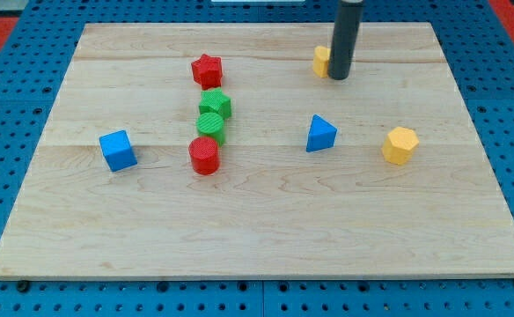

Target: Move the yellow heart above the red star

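Note:
The yellow heart lies near the view's top, right of centre, partly hidden by my rod. My tip stands at the heart's right side, touching or nearly touching it. The red star lies to the left of the heart, at about the same height in the view, well apart from it.
Below the red star lie a green block, a green round block and a red cylinder in a column. A blue cube is at the left, a blue triangle and a yellow hexagon at the right.

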You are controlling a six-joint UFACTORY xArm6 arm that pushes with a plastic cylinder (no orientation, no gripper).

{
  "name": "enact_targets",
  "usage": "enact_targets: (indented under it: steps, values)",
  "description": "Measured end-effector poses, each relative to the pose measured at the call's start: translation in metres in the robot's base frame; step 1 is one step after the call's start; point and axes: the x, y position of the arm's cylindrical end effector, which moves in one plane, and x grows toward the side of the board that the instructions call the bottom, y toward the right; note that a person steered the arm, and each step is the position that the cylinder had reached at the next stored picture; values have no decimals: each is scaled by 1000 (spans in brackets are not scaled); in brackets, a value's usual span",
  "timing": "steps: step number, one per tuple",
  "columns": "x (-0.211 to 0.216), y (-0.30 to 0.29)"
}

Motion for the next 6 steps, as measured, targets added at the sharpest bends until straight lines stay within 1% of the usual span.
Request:
enact_targets:
  steps: [1, 3, 4, 5, 6]
  values:
    - [-27, -1]
    - [-92, -42]
    - [-92, -68]
    - [-92, -24]
    - [-83, 6]
